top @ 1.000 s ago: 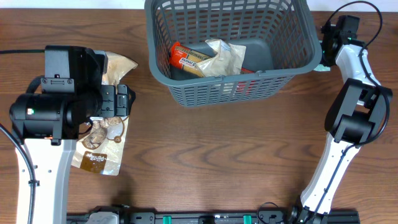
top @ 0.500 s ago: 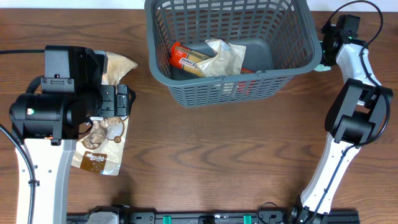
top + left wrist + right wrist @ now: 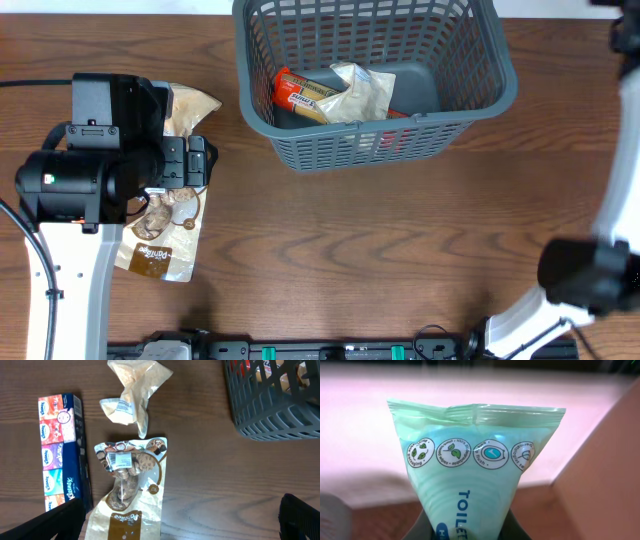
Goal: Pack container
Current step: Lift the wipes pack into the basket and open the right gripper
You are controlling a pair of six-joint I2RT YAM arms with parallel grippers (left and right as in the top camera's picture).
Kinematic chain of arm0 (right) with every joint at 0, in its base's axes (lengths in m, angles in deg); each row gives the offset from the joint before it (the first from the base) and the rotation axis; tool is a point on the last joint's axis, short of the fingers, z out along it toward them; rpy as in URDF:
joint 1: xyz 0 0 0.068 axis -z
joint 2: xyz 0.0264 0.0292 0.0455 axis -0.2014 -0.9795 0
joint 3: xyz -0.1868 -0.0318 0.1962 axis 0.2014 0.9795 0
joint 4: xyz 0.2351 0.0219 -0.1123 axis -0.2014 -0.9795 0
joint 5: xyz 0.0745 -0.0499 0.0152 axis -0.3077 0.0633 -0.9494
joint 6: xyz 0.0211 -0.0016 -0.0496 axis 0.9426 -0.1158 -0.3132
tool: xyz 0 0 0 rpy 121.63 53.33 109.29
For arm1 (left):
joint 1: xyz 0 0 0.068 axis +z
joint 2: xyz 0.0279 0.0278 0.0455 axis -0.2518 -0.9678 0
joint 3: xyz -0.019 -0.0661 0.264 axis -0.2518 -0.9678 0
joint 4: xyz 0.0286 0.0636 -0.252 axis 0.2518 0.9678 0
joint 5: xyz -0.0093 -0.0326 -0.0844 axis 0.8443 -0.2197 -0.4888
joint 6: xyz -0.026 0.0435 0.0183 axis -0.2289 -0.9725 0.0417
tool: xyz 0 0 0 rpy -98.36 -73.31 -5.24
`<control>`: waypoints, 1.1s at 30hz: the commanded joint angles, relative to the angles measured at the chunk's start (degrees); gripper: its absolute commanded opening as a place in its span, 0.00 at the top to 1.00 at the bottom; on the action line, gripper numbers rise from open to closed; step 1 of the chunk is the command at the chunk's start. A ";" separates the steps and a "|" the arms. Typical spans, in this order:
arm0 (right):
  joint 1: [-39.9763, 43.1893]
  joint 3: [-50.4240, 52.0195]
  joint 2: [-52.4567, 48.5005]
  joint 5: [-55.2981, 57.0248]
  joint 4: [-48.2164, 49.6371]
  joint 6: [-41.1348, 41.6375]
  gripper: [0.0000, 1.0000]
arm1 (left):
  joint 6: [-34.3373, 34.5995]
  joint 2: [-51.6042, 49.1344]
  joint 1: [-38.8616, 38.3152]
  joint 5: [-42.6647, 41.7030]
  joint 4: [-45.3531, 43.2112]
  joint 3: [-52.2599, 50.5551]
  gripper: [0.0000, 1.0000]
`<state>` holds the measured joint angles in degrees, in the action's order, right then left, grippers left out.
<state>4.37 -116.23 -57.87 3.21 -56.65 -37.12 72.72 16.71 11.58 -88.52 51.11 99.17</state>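
Observation:
The container (image 3: 350, 145) is a dark grey lattice basket at the top centre of the table, and its corner shows in the left wrist view (image 3: 280, 410). It holds an orange packet (image 3: 300, 92) and a crinkled clear bag (image 3: 362, 90). My left gripper (image 3: 175, 527) is open and empty, hovering over a brown snack packet (image 3: 132, 490) left of the basket. My right gripper (image 3: 470, 532) is shut on a mint-green toilet wipes packet (image 3: 475, 470) and holds it up in the air. In the overhead view the right arm (image 3: 625, 150) shows only partly, at the far right edge.
A clear bag of beige contents (image 3: 135, 395) lies just beyond the brown snack packet (image 3: 165, 225). A colourful tissue box (image 3: 60, 450) lies to their left, hidden under my left arm (image 3: 95, 160) in the overhead view.
My right arm has risen almost straight up from beside the basket's right rim, carrying the green packet. The left arm has not moved.

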 commanded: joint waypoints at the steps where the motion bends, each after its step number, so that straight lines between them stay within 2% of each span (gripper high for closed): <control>1: -1.86 0.00 3.72 -0.55 -0.55 1.03 0.99 | 0.26 -0.07 0.04 0.46 0.35 0.31 0.01; 8: -8.83 0.04 5.68 -10.14 -3.80 1.46 0.99 | 0.26 -0.07 0.04 0.46 0.37 0.31 0.01; 18: -24.17 0.04 0.79 -7.82 -15.10 -3.15 0.99 | 0.26 -0.07 0.04 0.44 0.70 0.31 0.02; 27: -26.25 0.09 -7.37 -7.45 -26.95 -3.74 0.99 | 0.24 -0.07 0.04 0.46 1.95 0.31 0.01; 33: -26.14 0.09 -13.20 -6.49 -31.12 -4.20 0.99 | -0.22 -0.07 0.04 0.46 1.88 0.31 0.01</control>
<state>-21.88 -116.15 -69.30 -3.85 -87.36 -40.40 72.72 16.71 11.58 -88.52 52.64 99.17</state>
